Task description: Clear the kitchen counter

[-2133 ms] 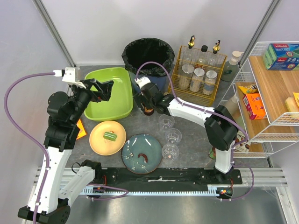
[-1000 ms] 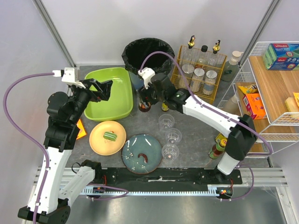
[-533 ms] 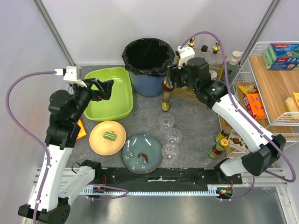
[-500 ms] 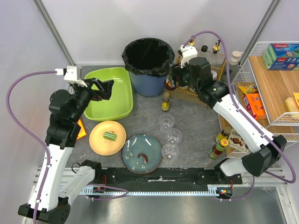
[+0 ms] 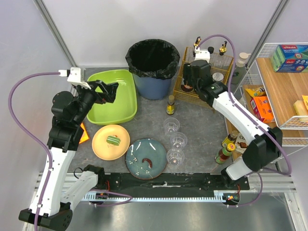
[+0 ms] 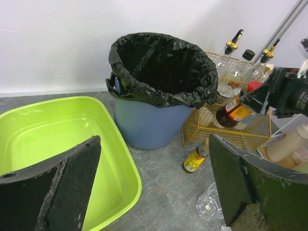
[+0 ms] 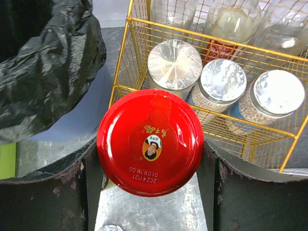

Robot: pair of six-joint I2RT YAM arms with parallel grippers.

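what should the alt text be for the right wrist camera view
A red round lid with a small portrait sticker fills the centre, clamped between the dark fingers of the right gripper. Behind it, a yellow wire basket holds three foil-topped jars and clear glass bottles; a black bin liner bulges at the left.

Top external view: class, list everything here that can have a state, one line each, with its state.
right gripper, shut on the red-capped bottle.
red-capped bottle, capped, tilted, held off the kitchen counter.
left gripper, open, empty.
bin, open, lined with black bag.
green tub, empty where visible.
small bottle, upright on the kitchen counter.
three glasses, upright, empty.
yellow plate, holding a green item.
blue plate, dirty with scraps.
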